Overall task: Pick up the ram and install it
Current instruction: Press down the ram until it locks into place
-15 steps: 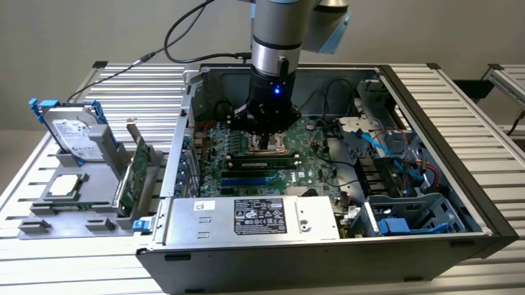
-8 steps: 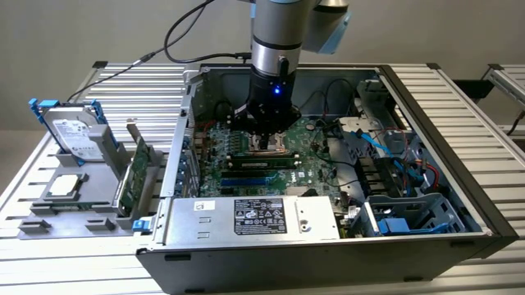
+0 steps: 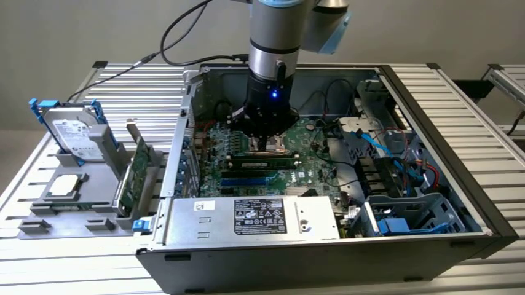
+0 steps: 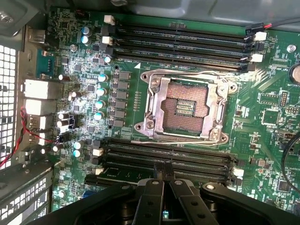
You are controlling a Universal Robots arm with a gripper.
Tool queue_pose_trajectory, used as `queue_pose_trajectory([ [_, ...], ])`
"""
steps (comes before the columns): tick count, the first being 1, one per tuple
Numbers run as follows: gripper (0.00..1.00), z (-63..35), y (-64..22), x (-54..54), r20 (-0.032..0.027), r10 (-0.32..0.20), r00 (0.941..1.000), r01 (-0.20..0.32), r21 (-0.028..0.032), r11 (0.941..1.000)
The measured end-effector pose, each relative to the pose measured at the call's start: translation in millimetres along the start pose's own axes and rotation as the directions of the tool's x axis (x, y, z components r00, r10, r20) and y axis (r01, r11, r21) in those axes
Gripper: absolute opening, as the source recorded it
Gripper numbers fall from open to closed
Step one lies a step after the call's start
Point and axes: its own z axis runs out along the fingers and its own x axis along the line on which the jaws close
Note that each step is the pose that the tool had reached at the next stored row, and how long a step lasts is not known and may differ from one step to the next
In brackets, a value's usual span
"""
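Black fingers of the claw are lying pressed together with nothing pinched between them, and their tips are hovering over the lower bank of memory slots on the motherboard. In the exterior view the ram is sitting lengthwise in one of those slots, just in front of the claw. I cannot tell whether it is fully seated or whether the fingertips are touching it.

The main danger is coming from the narrow contact. If the closed tips are bearing on the stick's thin top edge away from its middle, one end is likely to go down while the other is riding high, leaving a latch unengaged or straining the board. A slip sideways is also risky, since the open processor socket is lying just beside the slots with its bare contacts exposed.

The arm is reaching straight down into the open computer case, with the wrist vertical and the claw pointing at the board's centre.
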Motion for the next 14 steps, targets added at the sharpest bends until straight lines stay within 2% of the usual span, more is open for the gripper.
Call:
queue_pose_trajectory([
  [2,0.11,0.1,-4.2,1.6,0.002,-0.001,1.0,0.001,-0.0125,0.9999],
  [4,0.11,0.3,-10.4,2.8,0.003,-0.001,1.0,0.001,-0.0191,0.9998],
  [8,0.11,0.5,-26.1,4.8,0.003,-0.001,1.0,0.001,-0.0201,0.9998],
  [14,0.11,0.6,-27.1,4.9,0.0031,-0.001,1.0,0.001,-0.0201,0.9998],
])
